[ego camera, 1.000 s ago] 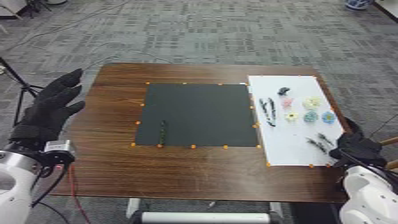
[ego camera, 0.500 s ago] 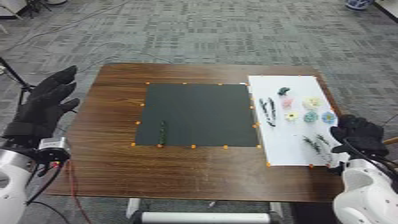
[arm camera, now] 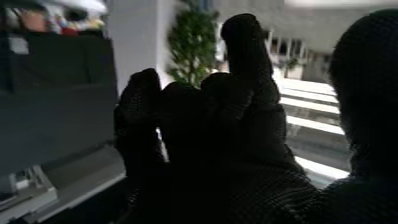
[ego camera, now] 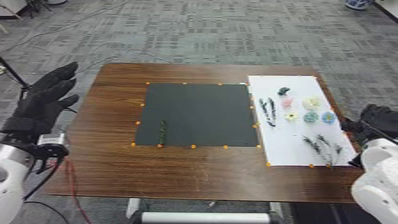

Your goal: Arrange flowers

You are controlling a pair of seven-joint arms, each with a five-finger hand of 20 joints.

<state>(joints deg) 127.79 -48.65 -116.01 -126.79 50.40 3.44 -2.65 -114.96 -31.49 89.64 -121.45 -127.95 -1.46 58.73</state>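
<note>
Flowers (ego camera: 310, 117) lie on the white sheet (ego camera: 284, 145) at the table's (ego camera: 178, 170) right. Dark sprigs (ego camera: 313, 145) lie nearest there; 1 green stem (ego camera: 163, 134) lies near left on the black sheet (ego camera: 200, 110). The right hand (ego camera: 379, 121), at the table's right edge, and left hand (ego camera: 42, 102), left of the table, have released fingers. 1 yellow bloom (ego camera: 291, 116) and 2 blue blooms (ego camera: 329, 118) form a row; 1 pink bloom (ego camera: 287, 102) and 1 cream bloom (ego camera: 312, 103) lie farther.

No lettering — none readable, anywhere

Brown table (ego camera: 204, 175), white sheet (ego camera: 286, 145), patterned grey carpet (ego camera: 213, 40), seemingly pink flower (ego camera: 287, 102)
</note>
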